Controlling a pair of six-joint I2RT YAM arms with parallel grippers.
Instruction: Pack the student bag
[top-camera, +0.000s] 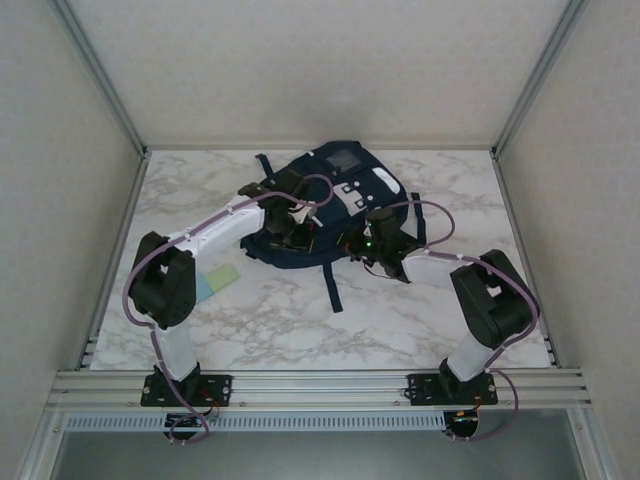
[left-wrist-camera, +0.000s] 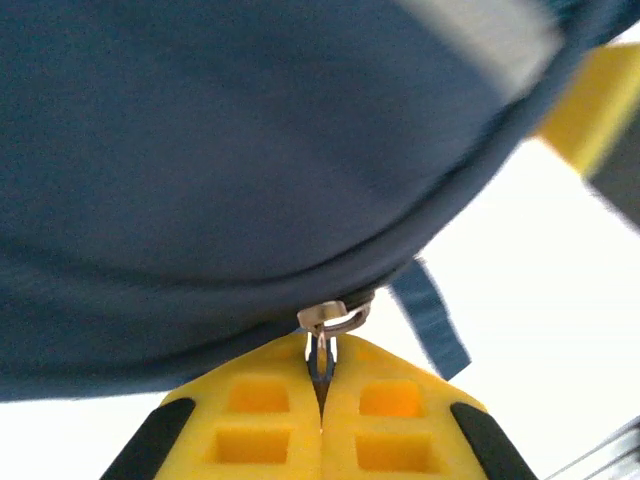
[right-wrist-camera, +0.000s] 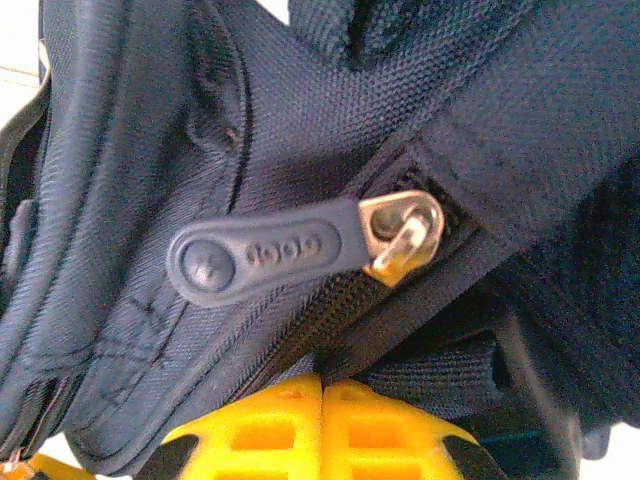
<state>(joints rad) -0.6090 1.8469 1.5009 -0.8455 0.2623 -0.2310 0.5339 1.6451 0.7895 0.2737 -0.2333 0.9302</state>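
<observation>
Student bag (top-camera: 330, 228) lies at the back middle of the table (top-camera: 300, 330). Left tool (left-wrist-camera: 320, 352) is pinched tight on a zipper pull (left-wrist-camera: 330, 320). Right tool (right-wrist-camera: 322, 388) is closed against another zip seam, beneath a loose rubber tab (right-wrist-camera: 260, 258).

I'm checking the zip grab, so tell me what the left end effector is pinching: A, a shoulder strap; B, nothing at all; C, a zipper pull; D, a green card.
C: in the left wrist view, the left end effector is closed on the dark tab of the zipper pull, which hangs from the edge of the student bag.
</observation>
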